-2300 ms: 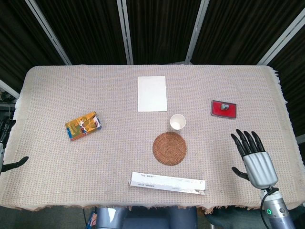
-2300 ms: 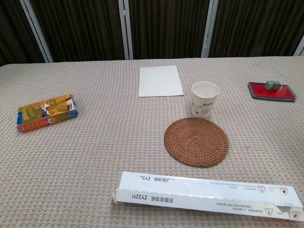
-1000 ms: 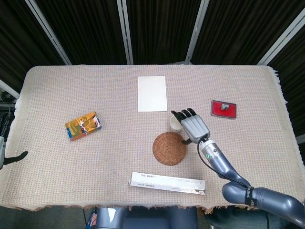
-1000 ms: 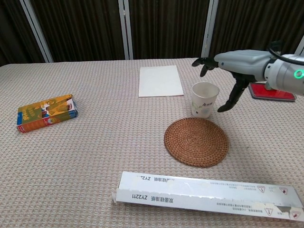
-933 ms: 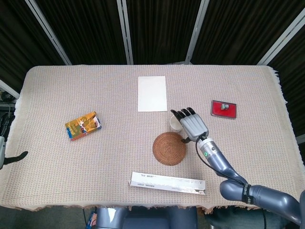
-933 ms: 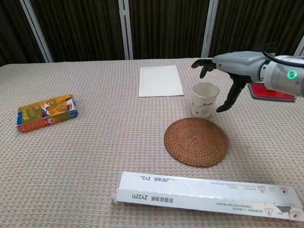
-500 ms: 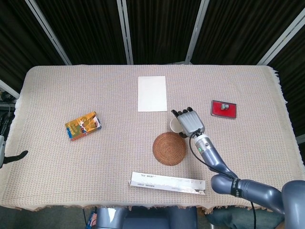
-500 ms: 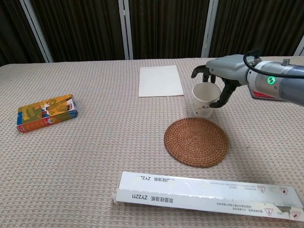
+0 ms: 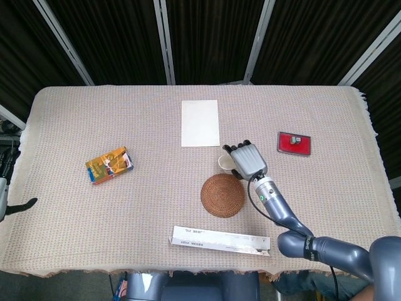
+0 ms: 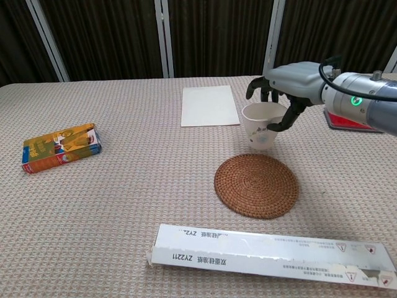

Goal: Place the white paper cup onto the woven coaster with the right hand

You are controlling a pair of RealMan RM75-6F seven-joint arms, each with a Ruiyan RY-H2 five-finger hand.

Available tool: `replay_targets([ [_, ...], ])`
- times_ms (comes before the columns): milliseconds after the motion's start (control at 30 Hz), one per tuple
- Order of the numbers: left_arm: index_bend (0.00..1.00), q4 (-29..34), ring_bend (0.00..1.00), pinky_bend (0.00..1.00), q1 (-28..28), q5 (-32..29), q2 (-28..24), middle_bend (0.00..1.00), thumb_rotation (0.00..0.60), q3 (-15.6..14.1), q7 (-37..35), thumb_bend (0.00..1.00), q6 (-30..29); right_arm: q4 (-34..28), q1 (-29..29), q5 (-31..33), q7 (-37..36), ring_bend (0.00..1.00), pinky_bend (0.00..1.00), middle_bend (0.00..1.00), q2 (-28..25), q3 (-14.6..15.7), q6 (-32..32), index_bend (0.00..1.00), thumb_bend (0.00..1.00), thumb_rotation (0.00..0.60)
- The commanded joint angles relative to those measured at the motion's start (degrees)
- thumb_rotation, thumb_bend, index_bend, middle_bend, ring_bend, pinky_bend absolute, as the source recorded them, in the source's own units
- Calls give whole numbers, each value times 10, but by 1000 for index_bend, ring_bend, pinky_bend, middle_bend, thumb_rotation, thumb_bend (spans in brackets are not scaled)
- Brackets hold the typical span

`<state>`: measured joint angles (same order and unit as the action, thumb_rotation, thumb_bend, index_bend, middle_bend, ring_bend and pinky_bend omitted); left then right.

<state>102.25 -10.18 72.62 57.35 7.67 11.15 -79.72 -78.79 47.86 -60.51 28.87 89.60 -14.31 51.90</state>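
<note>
The white paper cup (image 10: 258,127) hangs tilted just above the cloth, behind the round woven coaster (image 10: 256,185). My right hand (image 10: 284,87) grips it around the rim from the right, with its fingers curled over the far side. From the head view the cup (image 9: 225,163) peeks out to the left of the right hand (image 9: 247,161), just beyond the coaster (image 9: 223,195). Only a dark fingertip of my left hand (image 9: 25,204) shows at the left edge of the table, so how it is held stays unclear.
A white sheet (image 9: 200,122) lies behind the cup. A red tray (image 9: 294,143) sits to the right and a colourful box (image 9: 109,165) to the left. A long white carton (image 9: 221,240) lies along the front edge, near the coaster.
My right hand came in from the front right, closed around the cup and raised it off the cloth, shifting it slightly left and tilting it. The left hand stayed put.
</note>
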Motion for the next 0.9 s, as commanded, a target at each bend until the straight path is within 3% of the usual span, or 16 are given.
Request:
replay_targets([
  [33,0,1,0,0,-1,0,1,0,600,-1,3,0,0,-61,-7,-37,-19,354,267,392,-33,8,14,221,253,600],
  [300,0,4,0,0,-3,5,2,0,600,-4,8,0,2,-147,-7,-63,9,354,268,392,-51,42,12,215,252,600],
  [533,0,4,0,0,-1,6,1,0,600,-6,5,0,1,-149,-5,-54,45,354,268,392,-33,65,13,215,253,600],
  [900,0,3,0,0,0,5,-1,0,600,-8,4,0,1,-156,-8,-32,69,354,268,392,-39,72,26,215,271,600],
])
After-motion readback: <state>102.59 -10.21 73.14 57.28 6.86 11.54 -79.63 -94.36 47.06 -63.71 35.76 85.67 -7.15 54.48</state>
